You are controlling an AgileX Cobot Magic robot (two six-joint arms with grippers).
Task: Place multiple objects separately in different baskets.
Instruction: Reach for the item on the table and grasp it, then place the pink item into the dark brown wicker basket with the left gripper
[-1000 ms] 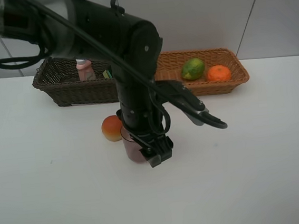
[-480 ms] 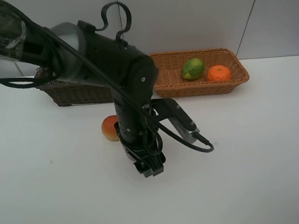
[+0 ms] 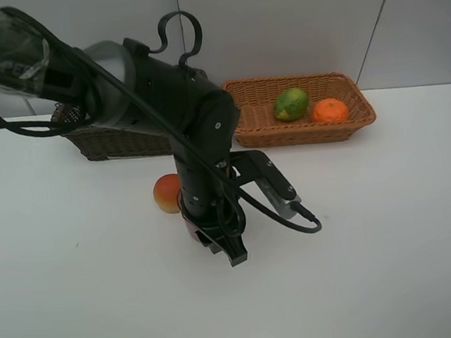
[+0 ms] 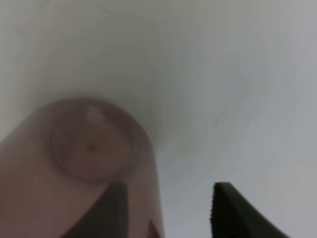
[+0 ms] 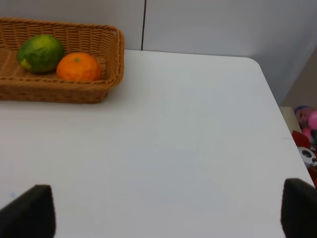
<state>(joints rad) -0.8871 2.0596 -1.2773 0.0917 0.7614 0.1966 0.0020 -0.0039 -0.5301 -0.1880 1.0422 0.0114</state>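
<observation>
My left tool point(image 4: 167, 198) part open, astride the wall of the purple cup point(image 4: 89, 148), one finger showing through it, the other just beside, my right tool point(image 5: 163, 214) wide open, empty

The peach point(image 3: 166, 193) is lying on the table point(image 3: 392, 241), with the cup point(image 3: 189, 224) standing just beside it, in front and slightly right. Behind the peach to the left the first basket point(image 3: 111, 140) is sitting; behind-right, the second basket point(image 3: 302, 134) is holding the lime point(image 3: 290, 103), with the orange point(image 3: 330, 110) farther right
</observation>
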